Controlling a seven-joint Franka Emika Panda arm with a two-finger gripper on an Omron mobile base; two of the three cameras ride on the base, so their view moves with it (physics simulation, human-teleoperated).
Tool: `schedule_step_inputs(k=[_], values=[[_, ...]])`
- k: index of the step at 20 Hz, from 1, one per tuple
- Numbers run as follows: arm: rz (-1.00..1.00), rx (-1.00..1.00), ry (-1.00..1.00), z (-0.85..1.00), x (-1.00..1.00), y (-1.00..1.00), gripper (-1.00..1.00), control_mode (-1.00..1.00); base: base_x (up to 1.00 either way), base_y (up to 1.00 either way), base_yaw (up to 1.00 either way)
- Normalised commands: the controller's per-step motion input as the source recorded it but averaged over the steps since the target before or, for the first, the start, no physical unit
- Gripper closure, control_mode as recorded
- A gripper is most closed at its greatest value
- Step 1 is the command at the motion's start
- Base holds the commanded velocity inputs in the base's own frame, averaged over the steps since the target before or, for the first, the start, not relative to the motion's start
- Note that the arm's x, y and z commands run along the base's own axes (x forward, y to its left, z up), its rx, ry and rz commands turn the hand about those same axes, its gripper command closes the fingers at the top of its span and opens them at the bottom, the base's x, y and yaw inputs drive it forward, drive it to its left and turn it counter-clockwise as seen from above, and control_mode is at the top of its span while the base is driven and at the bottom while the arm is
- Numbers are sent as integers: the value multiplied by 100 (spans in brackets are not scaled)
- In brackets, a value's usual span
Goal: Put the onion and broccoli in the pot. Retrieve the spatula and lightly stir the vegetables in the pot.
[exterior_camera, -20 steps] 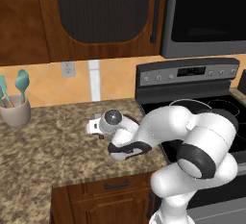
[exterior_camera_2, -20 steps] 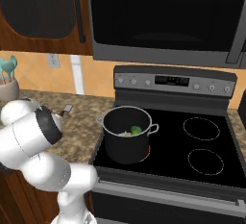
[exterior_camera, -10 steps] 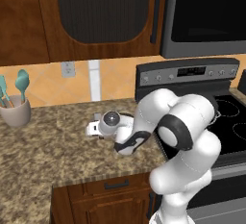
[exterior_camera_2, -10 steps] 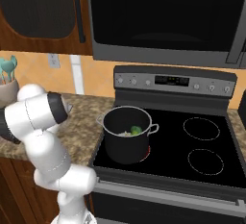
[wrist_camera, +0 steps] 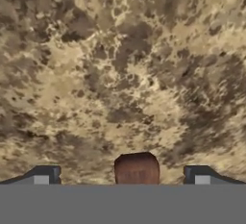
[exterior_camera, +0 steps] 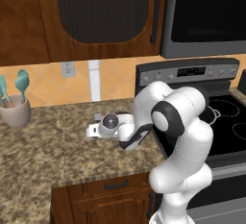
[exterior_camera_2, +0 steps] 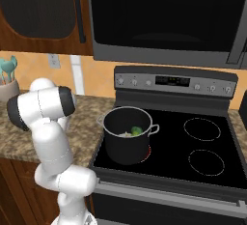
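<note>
The gripper (wrist_camera: pixel 121 176) is standing fully spread and grasping nothing, hanging low over the speckled granite counter (wrist_camera: pixel 120 64). In the hand view, the two dark fingertips (wrist_camera: pixel 45 175) are rising at 7 and 5 o'clock, and the rounded brown wooden end of the spatula (wrist_camera: pixel 137 170) is showing at 6 o'clock between them, touching neither tip.

In the left base view, the arm is folding down toward the counter (exterior_camera: pixel 43 151), with the hand (exterior_camera: pixel 108 126) sitting low over the stone at roughly 9 o'clock from the arm's elbow. A beige utensil crock (exterior_camera: pixel 14 112) holding teal spoons (exterior_camera: pixel 21 81) is standing at the far 9 o'clock edge, well apart from the hand.

In the right base view, the pot (exterior_camera_2: pixel 126 134) is resting on the front-left burner of the black stove (exterior_camera_2: pixel 193 147). The broccoli (exterior_camera_2: pixel 136 130) is lying inside the pot, and a pale shape beside it appears to be the onion (exterior_camera_2: pixel 125 133), though it is too small to confirm.
</note>
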Motion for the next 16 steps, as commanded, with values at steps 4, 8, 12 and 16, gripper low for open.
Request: schedule_step_inputs(k=[4,8,12,16], values=[[-2,-1,0,-21,19,15,-100,-100,0,0,0],[0,-4,0,-15,31,17,-100,-100,0,0,0],[0,-5,0,-16,26,14,100,-100,0,0,0],[0,-1,0,-12,2,1,100,-100,0,0,0]])
